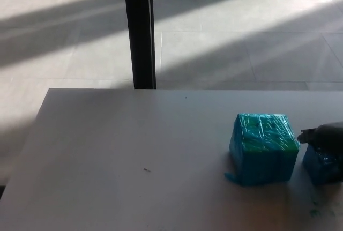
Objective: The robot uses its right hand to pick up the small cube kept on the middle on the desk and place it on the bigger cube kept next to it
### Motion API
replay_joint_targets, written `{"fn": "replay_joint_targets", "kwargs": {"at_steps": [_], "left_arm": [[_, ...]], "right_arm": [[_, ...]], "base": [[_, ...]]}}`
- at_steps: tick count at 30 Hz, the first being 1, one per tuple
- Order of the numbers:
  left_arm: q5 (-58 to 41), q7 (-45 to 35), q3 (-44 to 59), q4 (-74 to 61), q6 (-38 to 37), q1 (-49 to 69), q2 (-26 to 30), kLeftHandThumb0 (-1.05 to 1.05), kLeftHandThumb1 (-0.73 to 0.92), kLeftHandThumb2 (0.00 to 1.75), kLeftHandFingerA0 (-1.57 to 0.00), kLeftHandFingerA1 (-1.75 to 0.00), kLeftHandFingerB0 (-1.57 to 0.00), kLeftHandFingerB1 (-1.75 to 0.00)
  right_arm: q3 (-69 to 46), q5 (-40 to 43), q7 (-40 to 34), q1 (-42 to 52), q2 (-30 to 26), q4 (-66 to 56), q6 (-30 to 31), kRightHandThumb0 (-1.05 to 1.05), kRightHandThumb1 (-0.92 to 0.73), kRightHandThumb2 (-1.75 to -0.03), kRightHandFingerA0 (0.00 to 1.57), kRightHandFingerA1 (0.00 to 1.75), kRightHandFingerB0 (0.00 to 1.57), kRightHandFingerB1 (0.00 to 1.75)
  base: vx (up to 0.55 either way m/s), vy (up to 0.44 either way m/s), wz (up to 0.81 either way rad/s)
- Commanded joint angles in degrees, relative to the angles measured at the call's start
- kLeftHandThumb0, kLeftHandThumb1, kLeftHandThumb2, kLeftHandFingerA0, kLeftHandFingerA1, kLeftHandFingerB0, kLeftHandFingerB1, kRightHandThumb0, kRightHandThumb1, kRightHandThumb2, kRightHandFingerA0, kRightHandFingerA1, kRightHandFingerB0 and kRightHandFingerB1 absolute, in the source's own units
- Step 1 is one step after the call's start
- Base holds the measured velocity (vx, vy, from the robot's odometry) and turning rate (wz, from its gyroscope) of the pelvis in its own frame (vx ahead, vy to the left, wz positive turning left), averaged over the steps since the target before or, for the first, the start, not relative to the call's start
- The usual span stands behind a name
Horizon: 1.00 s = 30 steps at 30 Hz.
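- Head view: the desk (134, 177) is pale, and the bigger cube (263, 148), wrapped in blue-green tape, stands on its right part
- The small cube (320, 168) rests on the desk just beside the bigger cube, on its right, at the picture edge — it is partly covered
- The right hand (326, 136) comes in from the right and lies over the top of the small cube; if its fingers grip the cube, one cannot tell
- The left hand is not in view
- Behind the desk a dark post (140, 30) stands on the tiled floor (241, 38)

The bigger cube (264, 148) sits upright on my desk, wrapped in teal film. The small cube (320, 166), same blue, rests just right of it.
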Motion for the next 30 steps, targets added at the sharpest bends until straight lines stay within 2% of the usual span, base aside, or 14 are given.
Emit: {"fn": "replay_joint_targets", "kwargs": {"at_steps": [1, 2, 3, 5, 6, 8, 10, 12, 14, 16, 24, 27, 28, 30], "left_arm": [[-0.39, -0.35, 0.38, 0.36, -0.74, 0.54, 0.46, -0.83, 0.84, 0.65, -0.38, -0.50, -0.27, -0.37], [-0.36, -0.37, 0.36, 0.60, -0.93, 0.45, 0.45, -0.83, 0.84, 0.65, -0.38, -0.50, -0.27, -0.37], [-0.41, -0.35, 0.40, 0.63, -0.83, 0.42, 0.44, -0.83, 0.84, 0.65, -0.38, -0.50, -0.28, -0.37], [-0.50, -0.34, 0.48, 0.72, -0.71, 0.41, 0.45, -0.83, 0.84, 0.65, -0.38, -0.50, -0.28, -0.37], [-0.14, 0.02, 0.18, 0.09, -0.73, 0.69, 0.41, -0.83, 0.84, 0.65, -0.37, -0.49, -0.27, -0.36], [-0.84, -0.12, 0.60, -2.01, 0.61, 1.43, 0.17, -0.81, 0.85, 0.66, -0.35, -0.50, -0.26, -0.37], [-0.86, 0.26, 0.80, -0.49, 0.09, 0.67, 0.10, -0.81, 0.84, 0.65, -0.36, -0.50, -0.27, -0.37], [-0.82, 0.29, 0.79, -0.45, 0.04, 0.65, 0.07, -0.81, 0.84, 0.65, -0.36, -0.50, -0.27, -0.37], [-1.03, -0.14, 0.99, 0.10, -0.38, 0.54, 0.06, -0.81, 0.85, 0.63, -0.36, -0.49, -0.26, -0.36], [-0.90, -0.08, 0.91, 0.29, -0.52, 0.51, 0.08, -0.80, 0.84, 0.65, -0.36, -0.48, -0.27, -0.36], [-0.77, -0.16, 0.86, -0.60, -0.44, 0.92, -0.16, -0.81, 0.85, 0.66, -0.36, -0.50, -0.27, -0.36], [-0.88, 0.55, 1.12, -0.65, 0.04, 0.72, -0.35, -0.80, 0.84, 0.65, -0.41, -0.52, -0.29, -0.37], [-1.05, 0.16, 1.25, -0.73, -0.08, 0.84, -0.42, -0.80, 0.84, 0.65, -0.37, -0.51, -0.27, -0.37], [-1.15, -0.35, 1.24, -1.49, 0.14, 1.27, -0.43, -0.81, 0.84, 0.66, -0.33, -0.49, -0.25, -0.36]], "right_arm": [[7.43, -13.03, -6.31, 5.66, -2.43, 0.14, 1.27, -0.23, -0.58, -0.59, 0.00, 0.11, 0.30, 0.33], [7.72, -13.36, -7.05, 5.70, -2.58, 0.09, 1.26, -0.23, -0.58, -0.59, 0.00, 0.11, 0.30, 0.33], [7.99, -13.70, -8.56, 5.76, -2.70, 0.32, 0.91, -0.22, -0.44, -0.93, 0.06, 0.56, 0.19, 0.52], [8.48, -14.22, -10.94, 5.84, -2.85, 0.73, 0.39, -0.22, -0.44, -0.93, 0.06, 0.56, 0.19, 0.52], [8.02, -13.93, -13.52, 6.23, -2.85, 1.08, 0.04, -0.27, -0.66, -0.61, 0.18, 0.88, 0.37, 0.33], [7.13, -13.20, -20.92, 6.93, -3.26, 2.28, -3.82, -0.26, -0.79, -0.66, 0.64, 1.29, 0.40, 0.35], [5.27, -11.32, -25.42, 7.75, -3.16, 3.32, -6.42, -0.27, -0.79, -0.64, 0.78, 1.54, 0.48, 0.39], [5.20, -11.35, -26.02, 7.74, -3.06, 3.77, -6.73, -0.27, -0.79, -0.64, 0.78, 1.54, 0.48, 0.39], [6.20, -12.78, -28.50, 7.60, -2.51, 4.71, -6.10, -0.31, -0.73, -0.63, 0.74, 1.65, 0.76, 0.69], [6.78, -13.43, -28.32, 7.60, -2.29, 4.79, -5.25, -0.32, -0.70, -0.62, 0.77, 1.67, 0.80, 0.89], [6.10, -12.44, -30.12, 9.08, -1.16, 6.15, -5.51, -0.36, -0.70, -0.65, 0.81, 1.60, 0.74, 0.64], [4.76, -11.42, -31.77, 9.64, -0.86, 6.91, -6.71, -0.35, -0.69, -0.66, 0.80, 1.56, 0.77, 0.69], [3.66, -10.77, -33.85, 10.01, -0.88, 7.68, -7.30, -0.37, -0.78, -0.70, 0.77, 1.62, 0.74, 1.01], [2.86, -10.86, -35.35, 9.85, -1.06, 8.66, -8.11, -0.37, -0.79, -0.69, 0.80, 1.62, 0.72, 0.86]], "base": [[0.00, 0.000, 0.00], [0.00, 0.000, 0.00], [0.00, 0.000, 0.00], [0.00, 0.000, 0.00], [0.00, 0.000, 0.00], [0.00, 0.000, 0.00], [0.00, 0.000, 0.00], [0.00, 0.000, 0.00], [0.00, 0.000, 0.00], [0.00, 0.000, 0.00], [0.00, 0.000, 0.00], [0.00, 0.000, 0.00], [0.00, 0.000, 0.00], [0.00, 0.000, 0.00]]}}
